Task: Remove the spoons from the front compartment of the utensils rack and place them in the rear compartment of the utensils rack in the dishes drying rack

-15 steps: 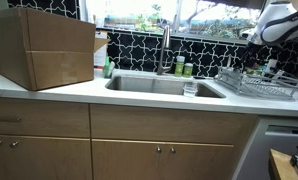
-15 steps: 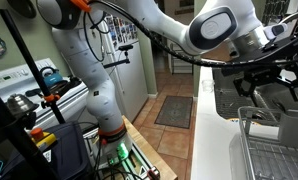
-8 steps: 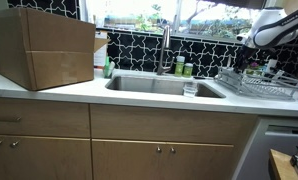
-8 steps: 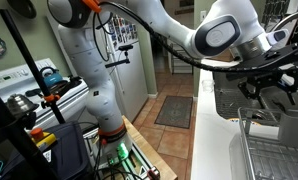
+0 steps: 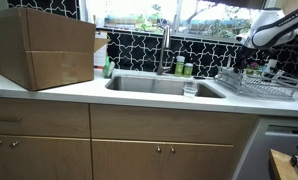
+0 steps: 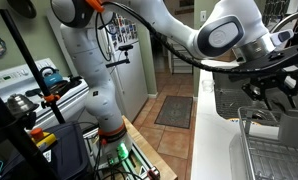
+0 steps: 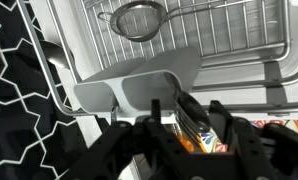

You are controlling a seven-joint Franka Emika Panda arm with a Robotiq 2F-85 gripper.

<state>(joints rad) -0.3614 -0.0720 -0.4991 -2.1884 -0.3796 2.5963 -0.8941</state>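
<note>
In the wrist view my gripper [image 7: 187, 125] is closing on a bundle of silver spoons [image 7: 192, 112], whose bowls stick up between the black fingers [image 7: 155, 112]. Just beyond the fingers is the grey utensils rack [image 7: 139, 92] with two side-by-side compartments, hung on the edge of the silver wire dishes drying rack [image 7: 239, 40]. The spoons are held in the utensils rack's right compartment. In both exterior views the gripper [image 5: 251, 44] [image 6: 274, 88] hovers over the drying rack [image 5: 257, 86] [image 6: 274, 150] on the counter beside the sink.
A metal strainer [image 7: 134, 20] lies in the drying rack. The steel sink [image 5: 159, 85] with its faucet [image 5: 165, 45] is beside the rack, with a glass [image 5: 190, 88] at its rim. A large cardboard box [image 5: 44, 45] stands on the counter. The tiled backsplash is close behind.
The gripper has shifted a little over the drying rack, and is now closing on the spoons. Nothing else has moved.
</note>
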